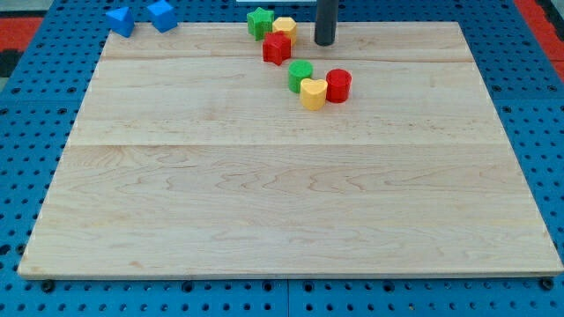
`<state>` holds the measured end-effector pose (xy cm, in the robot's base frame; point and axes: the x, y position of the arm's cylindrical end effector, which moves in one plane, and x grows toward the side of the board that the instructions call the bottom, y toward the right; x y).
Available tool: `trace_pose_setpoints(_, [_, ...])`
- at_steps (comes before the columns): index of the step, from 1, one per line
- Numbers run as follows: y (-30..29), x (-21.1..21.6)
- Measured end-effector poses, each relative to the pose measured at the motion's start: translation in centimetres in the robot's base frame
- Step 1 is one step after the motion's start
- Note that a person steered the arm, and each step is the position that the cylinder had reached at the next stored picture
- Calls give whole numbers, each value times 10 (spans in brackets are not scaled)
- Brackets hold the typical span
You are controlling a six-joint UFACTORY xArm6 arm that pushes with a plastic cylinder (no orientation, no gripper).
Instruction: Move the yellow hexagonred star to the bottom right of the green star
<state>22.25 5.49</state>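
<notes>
**Blocks bunched along the board's far edge**

The wooden board covers most of the bench. My tip, a plain rod with no jaws, stands just right of the yellow hexagon. That hexagon touches the green star; the red star sits just below them. Nearer the middle cluster a green cylinder, yellow heart and red cylinder. Two blue blocks occupy the top-left corner.
</notes>
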Motion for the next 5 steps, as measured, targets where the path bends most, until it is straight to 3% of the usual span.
trace_pose_setpoints(1, [-41, -5])
trace_pose_setpoints(2, [-47, 11])
trace_pose_setpoints(3, [43, 64])
trace_pose_setpoints(4, [74, 146])
trace_pose_setpoints(5, [8, 128])
